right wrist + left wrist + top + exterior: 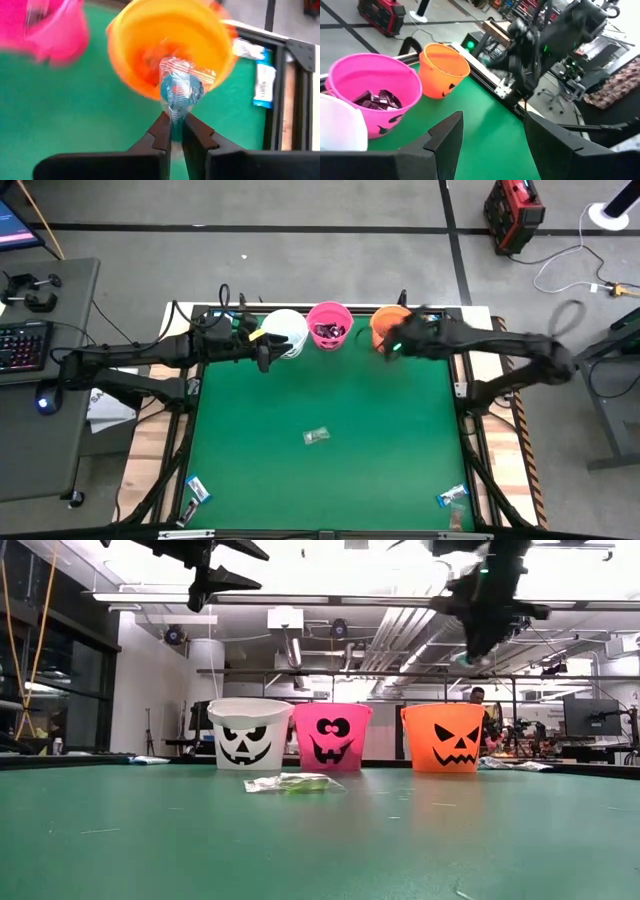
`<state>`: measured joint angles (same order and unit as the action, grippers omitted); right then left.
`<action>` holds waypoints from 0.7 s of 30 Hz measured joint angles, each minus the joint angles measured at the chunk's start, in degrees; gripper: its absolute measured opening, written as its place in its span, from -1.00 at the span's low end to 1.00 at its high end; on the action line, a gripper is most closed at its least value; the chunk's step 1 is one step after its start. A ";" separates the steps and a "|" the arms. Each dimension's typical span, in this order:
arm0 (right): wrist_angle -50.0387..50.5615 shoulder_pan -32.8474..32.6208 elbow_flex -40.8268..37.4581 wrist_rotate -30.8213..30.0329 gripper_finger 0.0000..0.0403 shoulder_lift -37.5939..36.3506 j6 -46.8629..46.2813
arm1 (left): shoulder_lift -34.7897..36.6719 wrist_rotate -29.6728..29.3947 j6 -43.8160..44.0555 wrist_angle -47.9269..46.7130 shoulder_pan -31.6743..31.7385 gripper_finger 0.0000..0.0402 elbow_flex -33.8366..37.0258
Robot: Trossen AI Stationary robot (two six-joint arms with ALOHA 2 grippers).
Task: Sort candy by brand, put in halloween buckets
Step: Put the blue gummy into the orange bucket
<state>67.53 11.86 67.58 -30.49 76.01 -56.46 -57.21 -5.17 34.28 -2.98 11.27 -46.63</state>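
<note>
Crinkly clear film with a blue print is what I have pinched between the right gripper (172, 131) fingers: a small wrapped candy (181, 86), held by its lower edge and hanging right over the mouth of the orange bucket (170, 35) in the right wrist view. It looks nearly weightless, soft and slippery in its wrapper, so I judge a hold on the crimped edge is the surest place, with the risk that it clings to a pad when I let go. Nearest me in the high view, other flat sweets lie on the green felt-like mat (330, 480): blue-wrapped pieces (198, 489) at lower left, another blue one (452, 496) at lower right, and a clear greenish packet (316, 436) at mid-frame. Farther off, along the mat's upper edge, stand three smooth round plastic pails with black jack-o'-lantern faces: the white bucket (250, 732), the pink bucket (331, 736) and the orange one. The pink one already holds dark wrapped pieces (377, 99). The left gripper (492, 137) hovers just beside the white pail, its fingers spread apart with nothing between them.
</note>
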 joint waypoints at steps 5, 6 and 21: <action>-9.74 9.99 -5.43 -0.34 -0.89 -7.70 1.47 | 0.00 -2.11 0.02 0.02 0.00 -0.02 0.00; -12.25 11.67 -5.80 0.05 -0.89 -8.08 2.86 | 0.00 -2.32 0.05 0.02 0.00 -0.02 0.00; -22.36 28.33 -7.74 21.42 0.11 0.17 20.30 | 0.00 -2.51 5.22 -0.15 0.00 -0.02 0.00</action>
<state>45.18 40.19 59.83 -9.07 76.19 -36.16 -57.21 -7.68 39.50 -3.13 11.27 -46.63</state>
